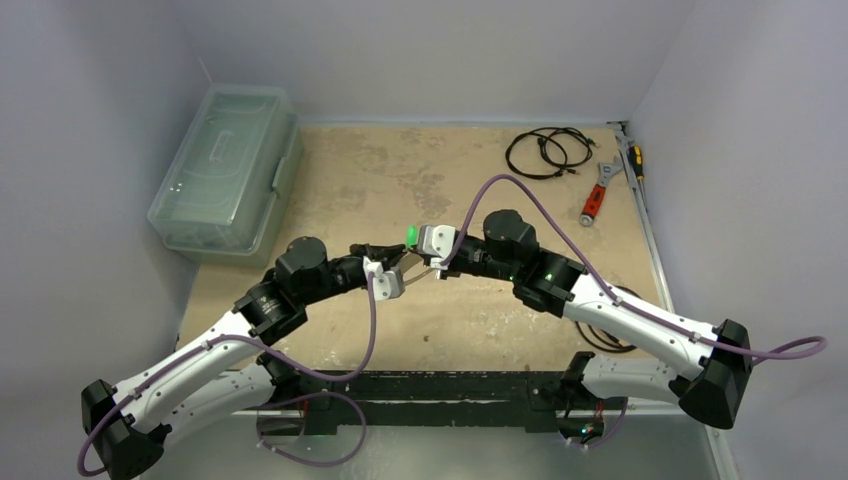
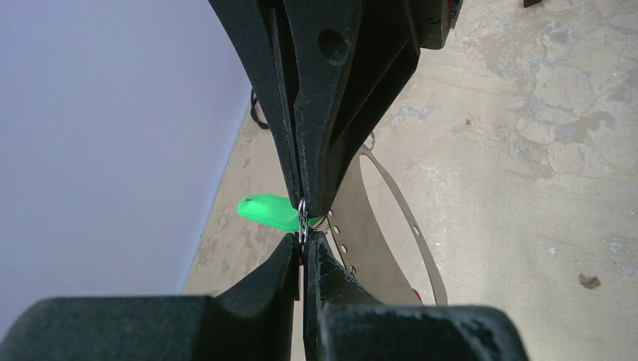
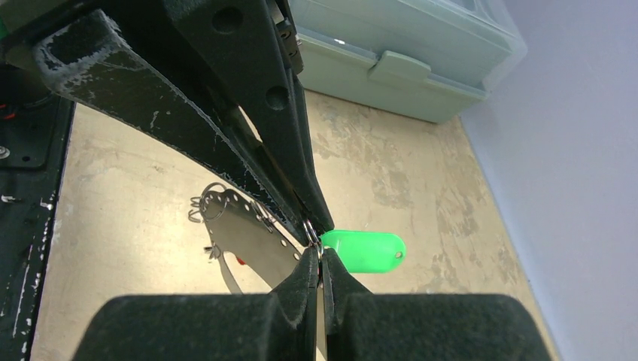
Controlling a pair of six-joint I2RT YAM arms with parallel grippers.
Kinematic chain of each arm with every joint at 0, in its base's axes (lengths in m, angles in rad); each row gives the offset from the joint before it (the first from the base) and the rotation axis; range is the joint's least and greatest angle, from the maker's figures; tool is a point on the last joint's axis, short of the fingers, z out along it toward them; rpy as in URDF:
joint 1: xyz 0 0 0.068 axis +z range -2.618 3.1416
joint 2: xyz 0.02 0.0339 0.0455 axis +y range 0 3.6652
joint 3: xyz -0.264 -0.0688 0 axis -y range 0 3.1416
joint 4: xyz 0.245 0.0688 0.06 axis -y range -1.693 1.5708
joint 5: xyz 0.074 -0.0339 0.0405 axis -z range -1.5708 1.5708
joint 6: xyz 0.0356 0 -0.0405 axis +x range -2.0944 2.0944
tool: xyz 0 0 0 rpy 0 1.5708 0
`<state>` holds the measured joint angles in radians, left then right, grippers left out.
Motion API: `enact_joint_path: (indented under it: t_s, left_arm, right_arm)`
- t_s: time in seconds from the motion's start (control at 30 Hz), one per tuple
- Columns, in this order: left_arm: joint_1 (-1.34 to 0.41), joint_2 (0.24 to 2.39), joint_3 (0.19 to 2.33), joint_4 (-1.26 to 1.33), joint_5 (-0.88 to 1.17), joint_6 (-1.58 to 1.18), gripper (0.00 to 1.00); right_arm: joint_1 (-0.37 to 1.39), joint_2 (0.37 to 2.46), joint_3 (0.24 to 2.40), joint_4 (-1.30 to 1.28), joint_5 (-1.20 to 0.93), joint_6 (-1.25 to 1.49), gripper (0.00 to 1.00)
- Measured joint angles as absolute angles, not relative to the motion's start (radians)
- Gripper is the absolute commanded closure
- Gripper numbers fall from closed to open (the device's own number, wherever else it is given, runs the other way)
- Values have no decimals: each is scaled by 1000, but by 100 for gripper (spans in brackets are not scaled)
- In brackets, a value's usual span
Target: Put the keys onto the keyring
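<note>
One tan surface (image 1: 480, 320) carries one clear lidded box (image 1: 225, 170) at its far left. Two end effectors meet tip to tip above the middle. The left end effector (image 2: 302, 247) and the right end effector (image 3: 320, 262) are each pressed together, pinching one small split ring (image 2: 302, 219). One silvery keyring (image 2: 361, 241) lies just beside that ring. One green tag (image 3: 365, 250) juts from the ring.

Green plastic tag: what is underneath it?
Just bare tan tabletop below the green plastic tag. Its small metal ring is partly hidden, pinched between black fingertips.
</note>
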<state>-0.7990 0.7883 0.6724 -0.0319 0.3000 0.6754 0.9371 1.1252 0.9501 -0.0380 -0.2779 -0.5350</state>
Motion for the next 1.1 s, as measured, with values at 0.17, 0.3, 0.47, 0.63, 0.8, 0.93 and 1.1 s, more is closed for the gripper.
enact_joint_path:
  t_s: [0.17,0.3,0.47,0.63,0.8,0.93,1.1]
  left_arm:
    - [-799,788,672,-31,297,677,100]
    - [-800,788,673,-17,296,678,100]
    - [-804,788,680,19,315,678,100]
    - [-807,789,685,40,318,678,100]
    - [-808,801,686,44,314,678,100]
    - [-810,810,692,47,310,677,100]
    - [-813,809,692,49,311,677,69]
  right_arm:
    - [938,1124,950,-36,-271,-535,100]
    - [938,1106,945,-30,-271,-532,100]
    - [938,1056,922,4,-274,-516,100]
    - [938,1032,904,40,-281,-501,100]
    - [937,1018,891,56,-289,-493,100]
    - [937,1008,881,70,-290,-486,100]
    - [936,1000,870,91,-307,-479,100]
